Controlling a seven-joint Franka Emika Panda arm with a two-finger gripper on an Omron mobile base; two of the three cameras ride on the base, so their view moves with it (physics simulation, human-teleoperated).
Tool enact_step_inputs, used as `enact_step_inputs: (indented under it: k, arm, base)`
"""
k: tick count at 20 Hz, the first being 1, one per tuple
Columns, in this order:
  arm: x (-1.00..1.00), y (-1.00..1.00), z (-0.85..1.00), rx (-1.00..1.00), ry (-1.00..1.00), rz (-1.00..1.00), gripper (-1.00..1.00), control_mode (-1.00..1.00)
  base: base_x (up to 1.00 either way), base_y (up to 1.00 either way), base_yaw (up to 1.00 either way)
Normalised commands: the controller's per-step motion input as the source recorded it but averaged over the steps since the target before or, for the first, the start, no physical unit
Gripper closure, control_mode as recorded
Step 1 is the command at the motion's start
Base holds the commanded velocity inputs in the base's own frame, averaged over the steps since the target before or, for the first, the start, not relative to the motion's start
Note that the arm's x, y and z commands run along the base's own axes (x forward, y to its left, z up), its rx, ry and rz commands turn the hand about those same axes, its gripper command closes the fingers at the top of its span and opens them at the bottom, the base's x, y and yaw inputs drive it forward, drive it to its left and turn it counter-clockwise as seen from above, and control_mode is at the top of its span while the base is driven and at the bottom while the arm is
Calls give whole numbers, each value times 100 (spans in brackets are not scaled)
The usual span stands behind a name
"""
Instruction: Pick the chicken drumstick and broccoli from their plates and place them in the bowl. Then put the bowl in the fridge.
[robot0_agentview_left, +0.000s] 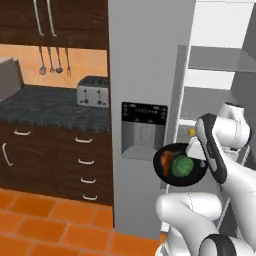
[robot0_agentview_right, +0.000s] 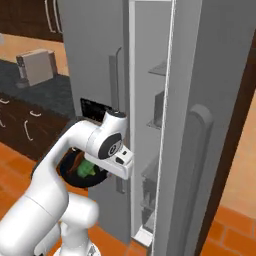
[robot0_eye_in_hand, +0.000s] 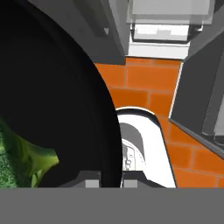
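Beside the open fridge (robot0_agentview_right: 150, 100), the gripper (robot0_eye_in_hand: 109, 177) pinches the bowl (robot0_agentview_left: 180, 165) by its rim, apparently (fingertips barely show). Chicken drumstick (robot0_agentview_left: 167, 161) and broccoli (robot0_agentview_left: 183, 166) sit inside; tilting could spill them, or the bowl might clip the door edge.

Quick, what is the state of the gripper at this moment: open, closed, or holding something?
Gripper: closed on the rim of the black bowl, holding it in the air with the chicken drumstick and broccoli inside, beside the open fridge.
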Motion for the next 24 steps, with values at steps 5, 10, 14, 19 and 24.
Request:
enact_step_inputs:
  k: [5, 10, 14, 19, 24]
  arm:
    - [0, 0, 0, 0, 0, 0, 100, 100]
    - [0, 0, 0, 0, 0, 0, 100, 100]
    - [0, 0, 0, 0, 0, 0, 100, 100]
    - [0, 0, 0, 0, 0, 0, 100, 100]
    - [0, 0, 0, 0, 0, 0, 100, 100]
  base:
    - [45, 4, -76]
    - [24, 46, -42]
    - [23, 54, -18]
    - [70, 12, -4]
    - [28, -1, -5]
